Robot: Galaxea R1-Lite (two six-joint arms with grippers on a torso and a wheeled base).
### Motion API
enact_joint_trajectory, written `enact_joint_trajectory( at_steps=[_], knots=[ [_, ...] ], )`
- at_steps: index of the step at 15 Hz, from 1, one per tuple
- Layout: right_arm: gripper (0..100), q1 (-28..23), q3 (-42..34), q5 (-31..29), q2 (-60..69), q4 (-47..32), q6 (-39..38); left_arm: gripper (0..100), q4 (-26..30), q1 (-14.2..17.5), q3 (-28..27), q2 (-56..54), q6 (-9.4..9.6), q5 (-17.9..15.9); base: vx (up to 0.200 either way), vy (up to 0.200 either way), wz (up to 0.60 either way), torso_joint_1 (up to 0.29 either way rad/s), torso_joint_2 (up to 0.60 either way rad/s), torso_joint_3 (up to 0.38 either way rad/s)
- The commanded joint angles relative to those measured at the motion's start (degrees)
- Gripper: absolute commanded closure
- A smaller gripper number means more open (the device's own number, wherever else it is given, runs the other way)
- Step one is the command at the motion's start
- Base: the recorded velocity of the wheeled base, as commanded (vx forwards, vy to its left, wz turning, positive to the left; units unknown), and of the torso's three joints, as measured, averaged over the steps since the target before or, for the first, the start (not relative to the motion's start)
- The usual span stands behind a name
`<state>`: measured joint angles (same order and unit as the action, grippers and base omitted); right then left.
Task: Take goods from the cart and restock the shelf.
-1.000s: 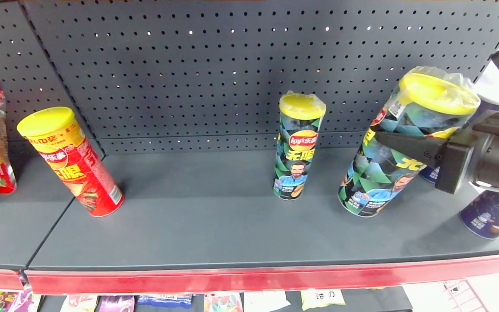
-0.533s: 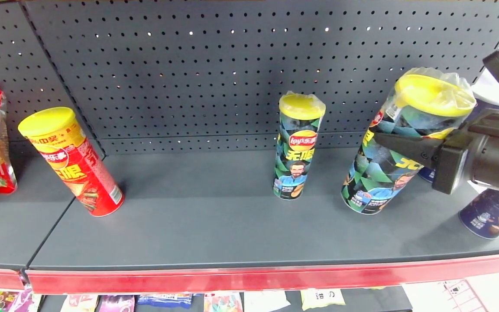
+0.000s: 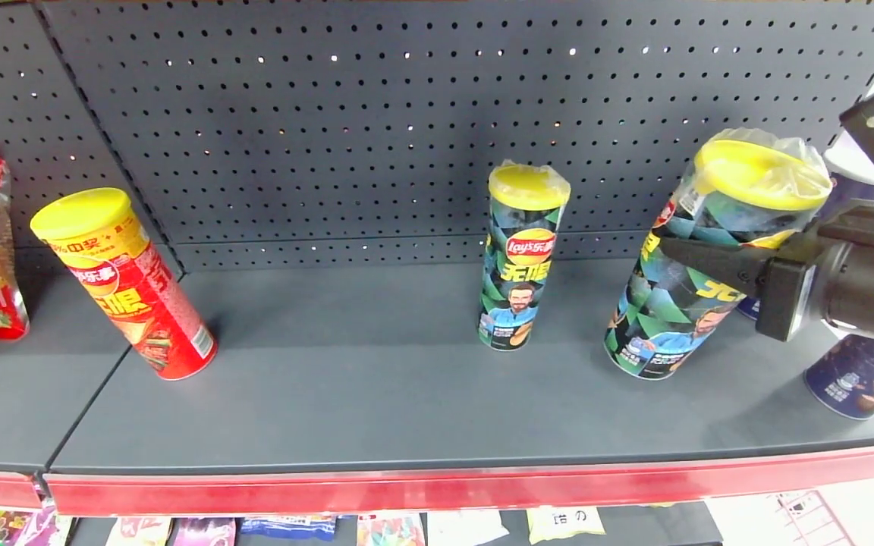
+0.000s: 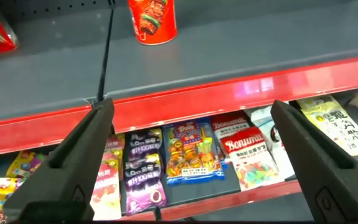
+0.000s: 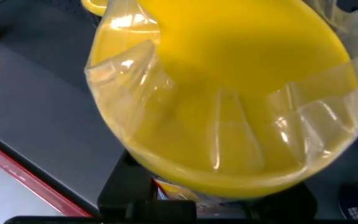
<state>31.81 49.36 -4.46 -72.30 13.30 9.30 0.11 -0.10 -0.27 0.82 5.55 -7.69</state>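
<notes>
from the head camera we see the right gripper (image 3: 710, 246) clamped on a green can (image 3: 668, 311) near the right end of the shelf (image 3: 376, 409), the can's base down at shelf level, though we cannot tell whether it touches. a second green can (image 3: 522, 262) stands mid-shelf toward the back panel (image 3: 407, 114), a red can (image 3: 126, 288) stands near the left end, and blue cans (image 3: 862, 375) sit at the right end. at the left wrist, the left gripper (image 4: 192, 109) is spread wide and empty in front of the shelf's red front edge (image 4: 229, 93), with snack bags (image 4: 191, 152) on the lower shelf (image 4: 185, 202). at the right wrist, the held can's yellow lid (image 5: 229, 93), under clear wrap, sits close up.
</notes>
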Motion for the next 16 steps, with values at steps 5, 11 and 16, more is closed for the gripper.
enact_joint_trajectory(
  at_steps=[5, 11, 16],
  knots=[
    [100, -1.8, -1.6, -0.3, 0.4, 0.6, -0.1, 0, -5.5, -0.4, -29.1, 33.3, -10.64, -0.7, 0.000, 0.000, 0.00, 0.000, 0.00, 0.000],
    [100, -2.0, -1.9, -1.3, -0.5, 2.5, -1.2, 0, -12.9, -18.2, -40.2, 66.2, -2.56, -26.8, 0.000, 0.000, 0.00, 0.000, 0.00, 0.000],
    [100, -2.3, -1.5, -1.3, -1.2, 2.5, -1.6, 0, -19.9, -24.2, -55.5, 87.3, -2.29, -31.7, 0.000, 0.000, 0.00, 0.000, 0.00, 0.000]
  ],
)
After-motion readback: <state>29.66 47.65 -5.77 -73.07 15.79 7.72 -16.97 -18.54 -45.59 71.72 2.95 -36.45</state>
